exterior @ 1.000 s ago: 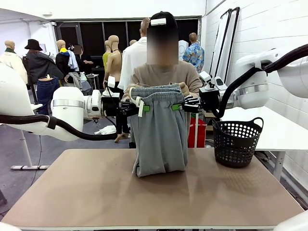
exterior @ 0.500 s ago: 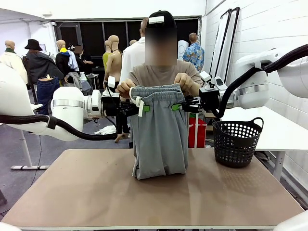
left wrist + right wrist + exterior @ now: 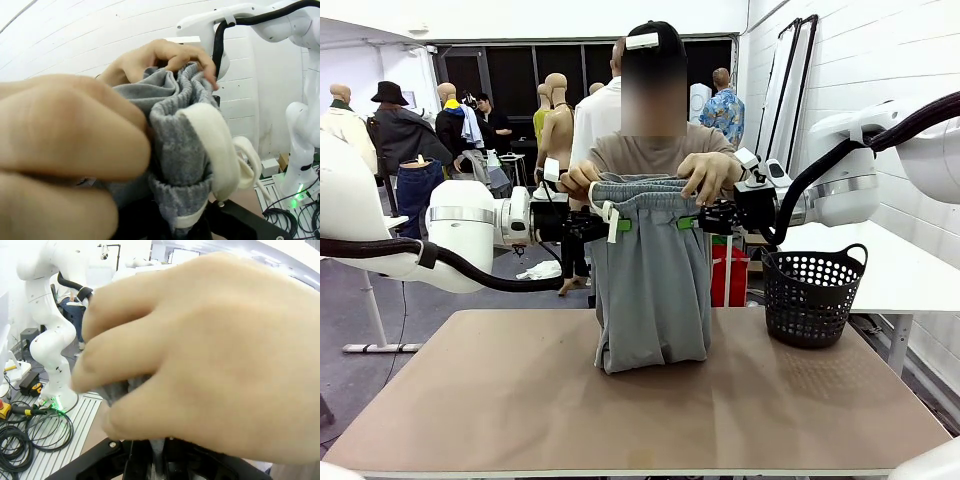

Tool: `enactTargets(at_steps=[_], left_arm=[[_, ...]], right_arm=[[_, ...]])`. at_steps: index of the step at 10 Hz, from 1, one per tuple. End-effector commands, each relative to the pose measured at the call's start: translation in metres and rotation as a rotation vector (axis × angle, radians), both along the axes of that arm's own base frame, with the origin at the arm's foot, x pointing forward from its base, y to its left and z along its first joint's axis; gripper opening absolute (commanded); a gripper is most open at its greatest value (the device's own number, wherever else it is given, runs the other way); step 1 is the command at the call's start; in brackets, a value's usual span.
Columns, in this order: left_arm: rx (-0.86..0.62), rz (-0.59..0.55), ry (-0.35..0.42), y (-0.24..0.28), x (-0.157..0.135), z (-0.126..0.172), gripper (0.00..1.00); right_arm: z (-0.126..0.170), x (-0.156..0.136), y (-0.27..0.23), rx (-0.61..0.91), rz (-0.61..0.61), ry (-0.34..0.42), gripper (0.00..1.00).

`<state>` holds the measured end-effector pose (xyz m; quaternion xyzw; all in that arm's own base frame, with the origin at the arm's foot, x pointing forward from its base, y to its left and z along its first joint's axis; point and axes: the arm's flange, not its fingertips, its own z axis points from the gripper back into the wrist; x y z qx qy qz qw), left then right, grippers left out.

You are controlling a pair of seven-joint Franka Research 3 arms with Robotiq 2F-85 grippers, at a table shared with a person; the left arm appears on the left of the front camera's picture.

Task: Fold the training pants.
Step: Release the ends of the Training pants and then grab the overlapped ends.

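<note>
mid-frame, your left gripper and right gripper each pinch the training pants at the waistband; they hang down onto the table. the person's 2 hands grip the top.

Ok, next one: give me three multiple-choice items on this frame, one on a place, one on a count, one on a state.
1. Where is the basket?
A. on the table, at the robot's right
B. on the floor
C. on a chair

2. How many of the person's hands are on the waistband of the pants?
A. none
B. one
C. two

3. How do the left fingers and the right fingers stand?
A. both open
B. both shut on the pants
C. one open, one shut

Key:
1 A: it stands on the tabletop near the far right edge.
2 C: one hand grips each end of the waistband.
3 B: green pads pinch the cloth at either side, just below the waistband.
</note>
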<state>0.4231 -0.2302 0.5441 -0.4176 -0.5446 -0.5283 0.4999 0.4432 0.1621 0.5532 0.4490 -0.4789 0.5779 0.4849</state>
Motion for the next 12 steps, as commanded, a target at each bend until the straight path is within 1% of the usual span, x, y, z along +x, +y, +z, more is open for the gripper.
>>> enactTargets(at_steps=[1,12], left_arm=[[-0.011,0.006,-0.018,-0.0002,-0.0012,0.0021,0.0],[-0.011,0.006,-0.018,-0.0002,-0.0012,0.0021,0.0]], right_arm=[[0.0002,-0.0007,0.0011,0.0,0.004,0.001,0.0],[0.0002,-0.0007,0.0011,0.0,0.004,0.001,0.0]])
